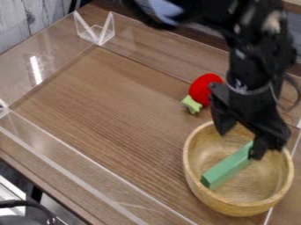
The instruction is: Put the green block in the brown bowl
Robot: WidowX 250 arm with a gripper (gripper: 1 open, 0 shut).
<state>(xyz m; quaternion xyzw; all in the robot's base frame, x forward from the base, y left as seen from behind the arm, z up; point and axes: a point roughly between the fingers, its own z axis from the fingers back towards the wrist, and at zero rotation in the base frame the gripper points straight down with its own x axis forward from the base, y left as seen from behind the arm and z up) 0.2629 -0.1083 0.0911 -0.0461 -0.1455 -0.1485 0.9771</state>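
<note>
The green block lies slanted inside the brown bowl at the front right of the table. My black gripper hangs over the bowl's far side, pointing steeply down. It is open, with its fingers spread just above the block's upper end. One fingertip sits close to that end, and I cannot tell whether it touches. The arm hides the bowl's back rim.
A red toy with a small green part lies on the wood just behind the bowl. Clear plastic walls fence the table, and a clear stand sits at the back left.
</note>
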